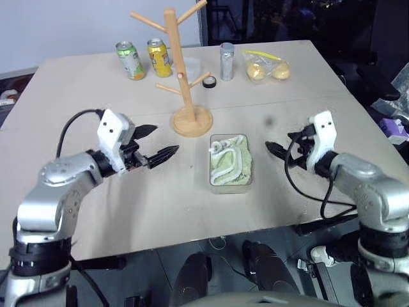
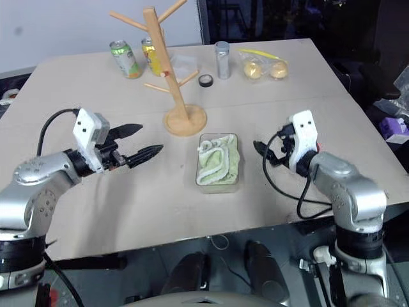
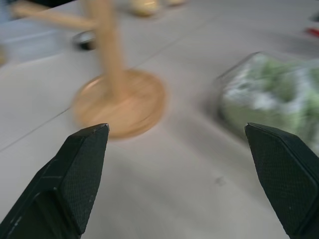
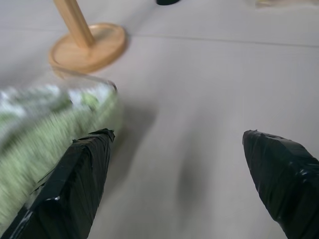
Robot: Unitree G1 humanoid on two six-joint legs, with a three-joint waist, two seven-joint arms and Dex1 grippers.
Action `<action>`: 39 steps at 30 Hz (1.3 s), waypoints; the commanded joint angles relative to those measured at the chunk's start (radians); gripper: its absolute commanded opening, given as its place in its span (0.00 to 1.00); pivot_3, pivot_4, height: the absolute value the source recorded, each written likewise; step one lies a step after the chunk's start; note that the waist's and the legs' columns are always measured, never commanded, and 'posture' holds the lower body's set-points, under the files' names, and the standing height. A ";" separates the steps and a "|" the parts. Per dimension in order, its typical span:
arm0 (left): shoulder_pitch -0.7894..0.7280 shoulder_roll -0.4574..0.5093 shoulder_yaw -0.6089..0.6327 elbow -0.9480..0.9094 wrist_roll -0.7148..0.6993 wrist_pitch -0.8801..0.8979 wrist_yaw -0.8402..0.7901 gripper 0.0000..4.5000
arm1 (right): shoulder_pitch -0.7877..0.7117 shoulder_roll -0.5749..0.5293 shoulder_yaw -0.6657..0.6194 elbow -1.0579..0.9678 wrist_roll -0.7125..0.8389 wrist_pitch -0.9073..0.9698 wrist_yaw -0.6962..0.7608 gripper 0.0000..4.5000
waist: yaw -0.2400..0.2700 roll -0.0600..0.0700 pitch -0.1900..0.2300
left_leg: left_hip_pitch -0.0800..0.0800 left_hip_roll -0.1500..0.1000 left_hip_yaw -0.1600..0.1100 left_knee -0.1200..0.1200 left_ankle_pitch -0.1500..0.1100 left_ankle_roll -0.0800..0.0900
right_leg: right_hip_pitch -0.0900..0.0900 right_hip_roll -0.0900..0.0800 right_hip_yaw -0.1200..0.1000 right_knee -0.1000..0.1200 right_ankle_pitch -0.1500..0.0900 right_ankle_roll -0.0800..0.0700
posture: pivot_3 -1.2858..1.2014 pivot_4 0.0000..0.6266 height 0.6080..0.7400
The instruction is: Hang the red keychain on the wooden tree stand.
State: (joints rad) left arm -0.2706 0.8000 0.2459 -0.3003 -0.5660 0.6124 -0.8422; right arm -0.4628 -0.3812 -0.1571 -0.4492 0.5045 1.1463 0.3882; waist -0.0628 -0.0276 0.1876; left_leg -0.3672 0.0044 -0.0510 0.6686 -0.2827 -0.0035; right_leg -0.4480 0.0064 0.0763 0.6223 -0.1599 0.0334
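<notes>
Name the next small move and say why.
Probably reach the right arm forward to the green-filled clear container and leave the stand alone. No keychain hangs on the stand, and the left gripper and right gripper are open and empty.

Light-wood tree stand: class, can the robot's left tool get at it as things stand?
Probably yes: the open left tool points toward the base of the light-wood tree stand, only bare beige table between.

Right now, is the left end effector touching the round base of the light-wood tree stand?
Apart. In the left eye view, the left end effector hangs over bare tabletop, open, with a clear gap to the tree stand.
</notes>
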 commanded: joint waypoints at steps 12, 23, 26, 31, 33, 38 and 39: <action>-0.130 0.085 -0.073 -0.057 -0.103 0.054 -0.189 1.00 | -0.339 0.122 0.040 0.307 0.045 0.268 -0.061 0.98 | -0.010 -0.001 0.002 | -0.010 0.001 -0.001 0.000 -0.001 0.001 | -0.009 0.001 -0.001 0.000 0.001 0.002 | 0.52 0.24 1.00; -0.067 0.069 -0.032 -0.095 -0.109 0.052 -0.131 1.00 | -0.389 0.105 0.223 0.463 -0.042 0.181 -0.030 0.98 | -0.007 -0.001 0.002 | -0.012 0.000 -0.004 0.000 -0.001 0.001 | -0.010 0.000 -0.003 0.000 0.001 0.002 | 0.52 0.24 1.00; -0.054 0.068 -0.023 -0.105 -0.114 0.052 -0.118 1.00 | -0.395 0.110 0.249 0.477 -0.053 0.167 -0.023 0.98 | -0.007 -0.001 0.002 | -0.012 0.000 -0.005 0.000 -0.001 0.001 | -0.010 0.000 -0.004 0.000 0.001 0.002 | 0.52 0.24 1.00; -0.048 0.061 -0.023 -0.110 -0.115 0.043 -0.098 1.00 | -0.417 0.164 0.294 0.491 -0.073 0.153 -0.027 0.61 | -0.009 -0.001 0.002 | -0.012 0.000 -0.006 0.001 -0.001 0.001 | -0.010 0.000 -0.004 0.001 0.001 0.002 | 0.52 0.24 1.00; -0.048 0.059 -0.022 -0.114 -0.118 0.045 -0.093 1.00 | -0.417 0.172 0.302 0.490 -0.080 0.153 -0.023 0.41 | -0.009 -0.001 0.002 | -0.012 0.000 -0.006 0.001 -0.001 0.001 | -0.010 0.000 -0.005 0.002 0.001 0.002 | 0.52 0.24 1.00; -0.039 0.054 -0.013 -0.125 -0.138 0.063 -0.074 1.00 | -0.408 0.176 0.299 0.484 -0.090 0.150 -0.022 0.02 | -0.007 -0.001 0.002 | -0.012 0.000 -0.007 0.001 -0.001 0.001 | -0.010 -0.001 -0.006 0.002 0.001 0.002 | 0.52 0.24 1.00; -0.031 0.055 -0.012 -0.128 -0.140 0.064 -0.074 1.00 | -0.406 0.174 0.290 0.486 -0.091 0.149 -0.023 0.02 | -0.007 -0.001 0.002 | -0.012 -0.001 -0.007 0.001 -0.001 0.001 | -0.010 -0.001 -0.006 0.002 0.001 0.002 | 0.52 0.24 1.00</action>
State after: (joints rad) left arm -0.3057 0.8556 0.1980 -0.3846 -0.6892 0.6759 -0.9200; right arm -0.8611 -0.2037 0.1486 0.0526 0.4162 1.3045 0.3646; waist -0.0696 -0.0284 0.1895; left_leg -0.3792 0.0038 -0.0581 0.6701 -0.2834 -0.0024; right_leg -0.4580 0.0054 0.0708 0.6240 -0.1585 0.0353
